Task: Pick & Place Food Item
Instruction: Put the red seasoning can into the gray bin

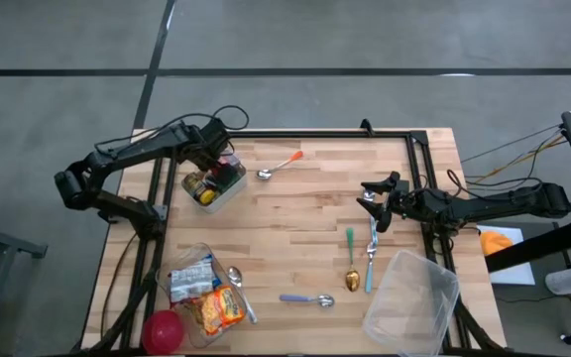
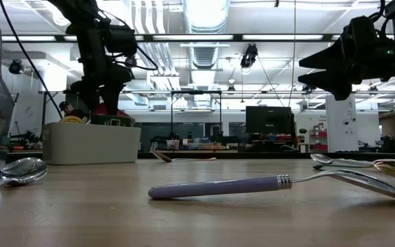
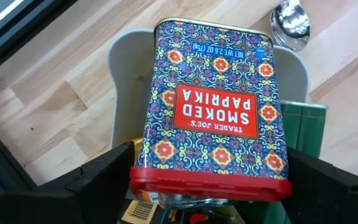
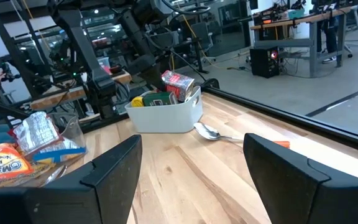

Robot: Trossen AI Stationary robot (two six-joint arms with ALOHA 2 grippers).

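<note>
A smoked paprika tin (image 3: 216, 106) with a blue pattern, a red label and a red lid end stands tilted in the white bin (image 1: 228, 188) at the table's far left. My left gripper (image 1: 221, 159) is over the bin, pointing steeply down and shut on the tin. In the right wrist view the tin (image 4: 178, 84) sticks up out of the bin's end. Other items lie in the bin (image 3: 120, 50), a green box (image 3: 303, 124) among them. My right gripper (image 1: 370, 203) waits open and level above the table's right side, holding nothing. My left gripper pinches the tin's two narrow sides at its red lid end (image 3: 210, 182) between its two fingers (image 3: 104, 177). The fingers come from above, slanting down, and lie across the tin. The tin's other end points down into the bin; whether it rests there is hidden.
An orange-handled spoon (image 1: 281, 167) lies just right of the bin. More spoons and a fork (image 1: 357, 260) lie near the right gripper, and a purple-handled spoon (image 1: 305, 298) near the front. A clear tub with noodle packets (image 1: 206, 293), a red ball (image 1: 164, 330) and a clear container (image 1: 412, 302) sit along the near edge.
</note>
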